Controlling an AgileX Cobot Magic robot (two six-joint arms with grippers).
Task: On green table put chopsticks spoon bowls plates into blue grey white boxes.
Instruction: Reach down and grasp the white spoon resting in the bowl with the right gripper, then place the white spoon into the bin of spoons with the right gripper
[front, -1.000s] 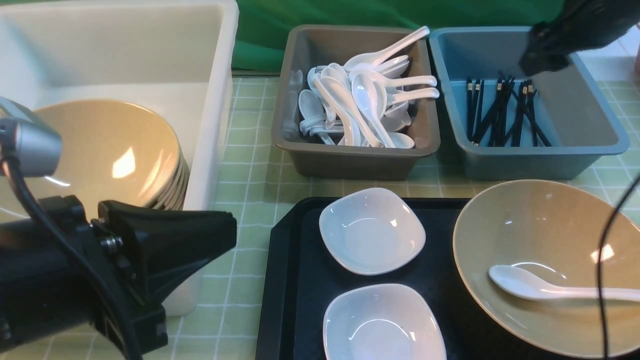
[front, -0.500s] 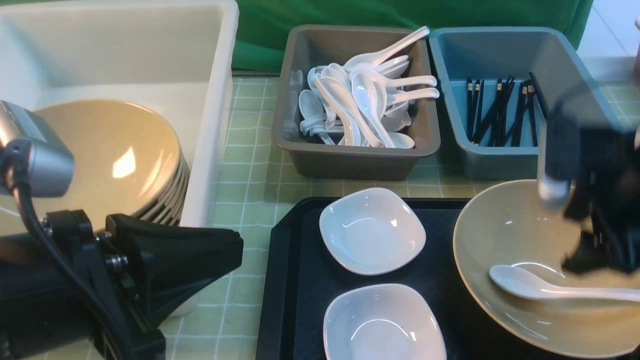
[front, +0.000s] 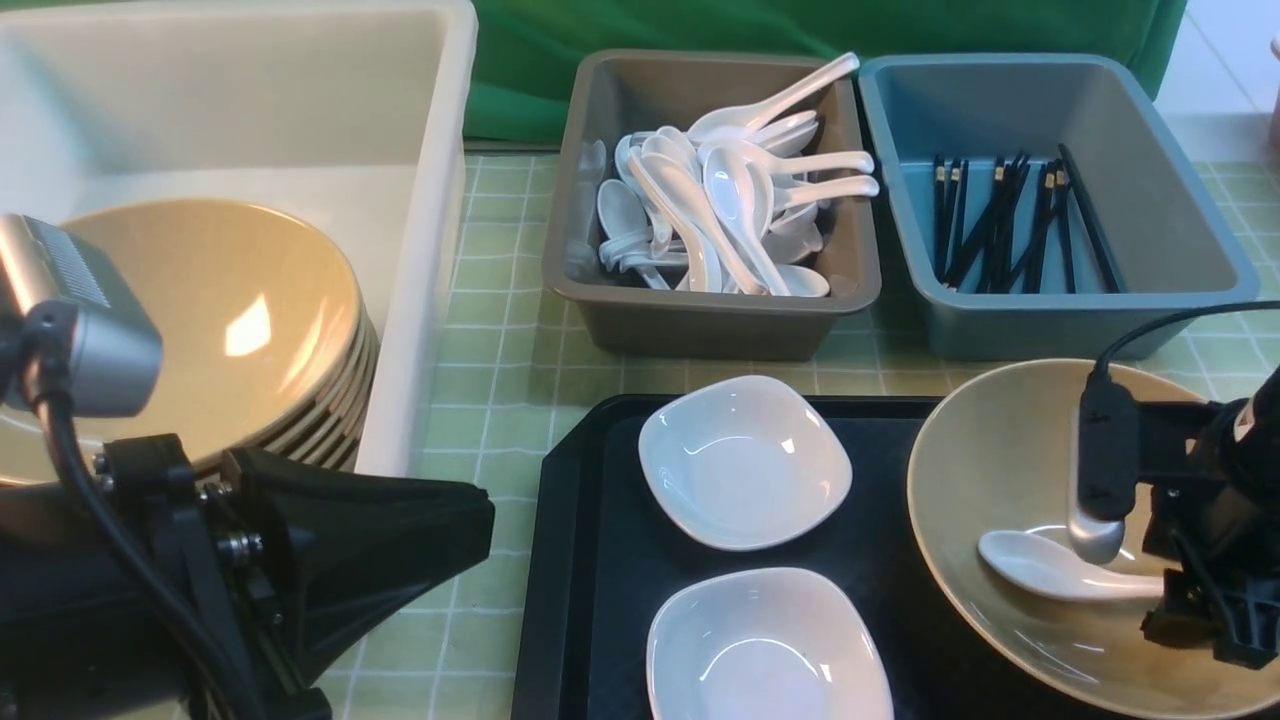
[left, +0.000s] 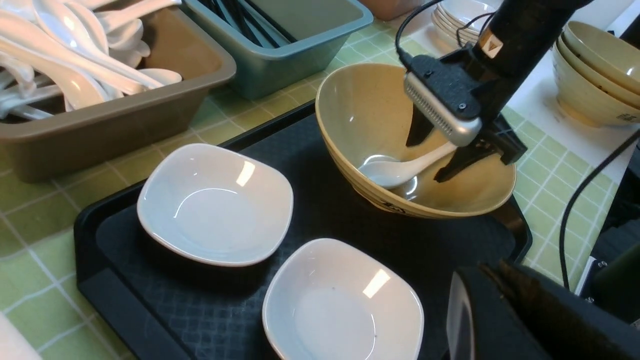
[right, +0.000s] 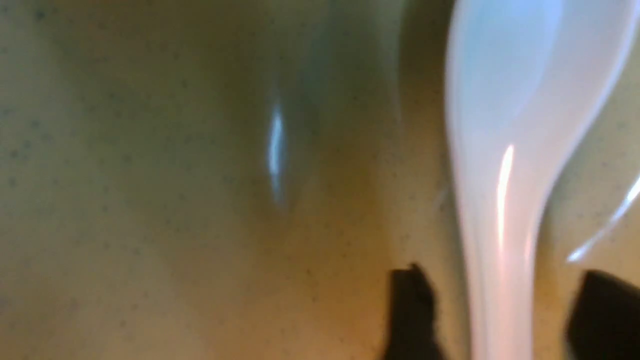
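Your white spoon (front: 1060, 568) lies inside the large tan bowl (front: 980, 450) on the black tray (front: 620, 600). It is glossy porcelain, with a rounded, shallow scoop narrowing into a smooth handle. Your right gripper (front: 1163, 588) is down in that bowl with its fingers spread, one on each side of the handle, and a gap shows on both sides in the right wrist view. Your left gripper (front: 488, 525) is pressed together, beside the white box (front: 425, 250), pinching nothing.

You have one spoon and one large tan bowl on the tray, plus two squarish white bowls (front: 745, 465), apart from each other. There are three boxes: white, grey-brown (front: 700, 330) and blue (front: 1050, 325). The white one holds a stack of tan bowls (front: 210, 290); the grey-brown one holds a heap of white spoons (front: 700, 200); the blue one holds black chopsticks (front: 1010, 220). These overlap too much for you to count reliably.

Everything sits on a green checked tablecloth (front: 500, 350). In the front view, the right gripper and its wrist camera (front: 1095, 500) hide the handle's end from you. The left arm (front: 110, 580) covers part of the white box.
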